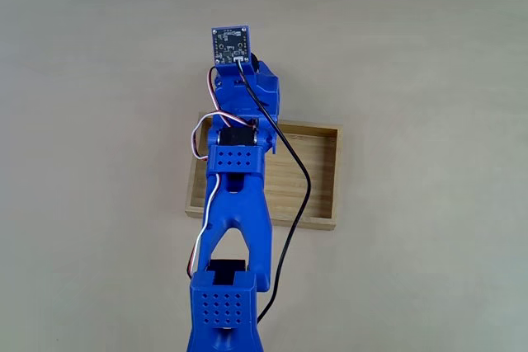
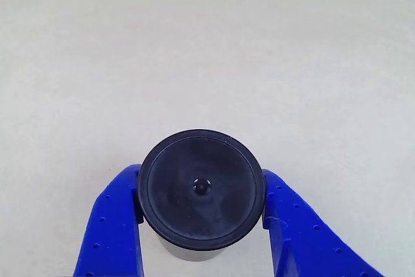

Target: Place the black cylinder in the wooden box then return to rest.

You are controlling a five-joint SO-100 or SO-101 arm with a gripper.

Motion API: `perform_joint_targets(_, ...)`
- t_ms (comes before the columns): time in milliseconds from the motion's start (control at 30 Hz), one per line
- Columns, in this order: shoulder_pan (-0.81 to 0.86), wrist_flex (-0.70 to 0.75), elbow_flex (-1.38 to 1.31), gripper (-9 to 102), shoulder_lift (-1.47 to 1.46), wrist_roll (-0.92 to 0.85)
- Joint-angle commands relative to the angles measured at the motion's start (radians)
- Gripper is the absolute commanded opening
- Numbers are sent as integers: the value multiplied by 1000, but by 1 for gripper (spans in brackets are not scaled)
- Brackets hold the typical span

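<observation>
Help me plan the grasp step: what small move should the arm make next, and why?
Probably lift it slightly. In the other view the blue fingers flank the black cylinder, apparently touching both sides, with pale table beyond. The fixed view shows the wooden box behind the wrist, so it must be carried back.

You're at plain hobby-robotics test bench: bare beige surface, 3D-printed blue arm with exposed servo wires, bare camera board. Room type beyond that: can't tell.

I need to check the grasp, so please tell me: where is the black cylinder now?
In the other view, the black cylinder sits at the bottom centre, between the two blue fingers of the gripper, over the pale table.
</observation>
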Motion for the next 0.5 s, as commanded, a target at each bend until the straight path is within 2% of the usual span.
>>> perform_joint_targets(0, -2, -35, -124, 20, -51, -3)
perform_joint_targets(467, 5, -28, -112, 20, -186, -71)
